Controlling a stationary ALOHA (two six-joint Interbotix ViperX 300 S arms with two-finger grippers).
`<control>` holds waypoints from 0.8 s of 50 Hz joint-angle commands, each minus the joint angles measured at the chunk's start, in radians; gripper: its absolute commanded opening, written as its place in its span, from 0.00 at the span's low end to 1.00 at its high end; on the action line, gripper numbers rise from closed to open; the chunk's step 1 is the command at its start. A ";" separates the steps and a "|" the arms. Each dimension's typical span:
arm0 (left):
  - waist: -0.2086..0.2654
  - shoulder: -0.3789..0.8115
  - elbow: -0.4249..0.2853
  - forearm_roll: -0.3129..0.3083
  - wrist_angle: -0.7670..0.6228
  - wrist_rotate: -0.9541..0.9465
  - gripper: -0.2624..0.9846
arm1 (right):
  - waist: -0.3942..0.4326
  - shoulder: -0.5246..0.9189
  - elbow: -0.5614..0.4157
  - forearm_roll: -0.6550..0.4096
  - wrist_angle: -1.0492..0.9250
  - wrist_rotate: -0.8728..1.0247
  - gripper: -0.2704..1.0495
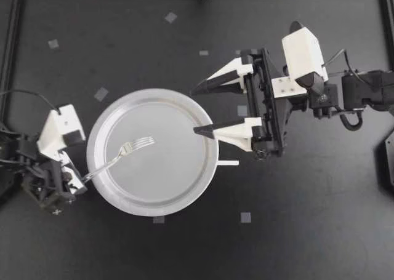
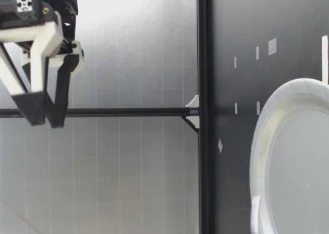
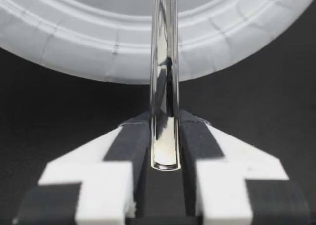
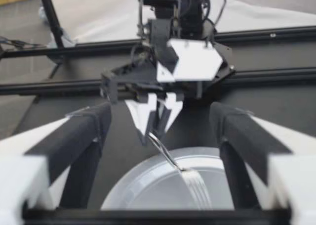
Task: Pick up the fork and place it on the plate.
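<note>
The fork (image 1: 120, 150) is clamped by the very end of its handle in the left gripper (image 1: 78, 180), near the table's (image 1: 295, 231) left edge. In the left wrist view the handle is pinched between the two fingers (image 3: 136, 143), which are pressed against it from both sides. The handle is laid across the rim of the plate (image 1: 184, 194), and the tines are set over the plate's middle. In the right wrist view the fork is seen sloping down from that gripper, its tines seemingly resting on the plate's floor, though contact cannot be confirmed. The right gripper (image 1: 196, 111) is held with its fingers spread wide apart and nothing between them, on the side of the plate toward the table's right edge; one fingertip is seen over the rim in the top view

The fork is judged to be polished metal: stiff, fairly light, and slippery against the pads. With the hold taken at the handle's end, the heavier head is left far out, so a droop or twist in the grip is to be expected if the clamp is eased slowly. A hold nearer the neck would be steadier for carrying, yet the end hold keeps the fingers clear of the rim for setting down. The plate is judged thin and light, so it could be pushed or tipped if its rim is pressed by the handle
</note>
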 commanded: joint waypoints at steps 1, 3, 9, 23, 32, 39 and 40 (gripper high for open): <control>-0.003 0.018 -0.031 -0.002 0.005 0.000 0.20 | -0.005 -0.021 -0.011 0.003 -0.020 0.002 0.80; -0.005 0.023 -0.035 -0.002 0.009 -0.002 0.20 | -0.005 -0.018 -0.011 0.003 -0.023 0.003 0.80; -0.005 0.031 -0.049 -0.003 0.061 -0.009 0.20 | -0.005 -0.012 -0.009 0.003 -0.029 0.008 0.80; -0.005 0.028 -0.067 -0.003 0.143 -0.035 0.20 | -0.005 -0.009 -0.009 0.003 -0.032 0.011 0.80; -0.005 0.035 -0.075 -0.003 0.150 -0.037 0.20 | -0.005 -0.005 -0.009 0.003 -0.041 0.018 0.80; -0.003 0.069 -0.075 -0.005 0.153 -0.043 0.20 | -0.005 -0.002 -0.009 0.003 -0.057 0.020 0.80; -0.005 0.075 -0.077 -0.005 0.156 -0.046 0.20 | -0.005 -0.002 -0.009 0.003 -0.057 0.021 0.80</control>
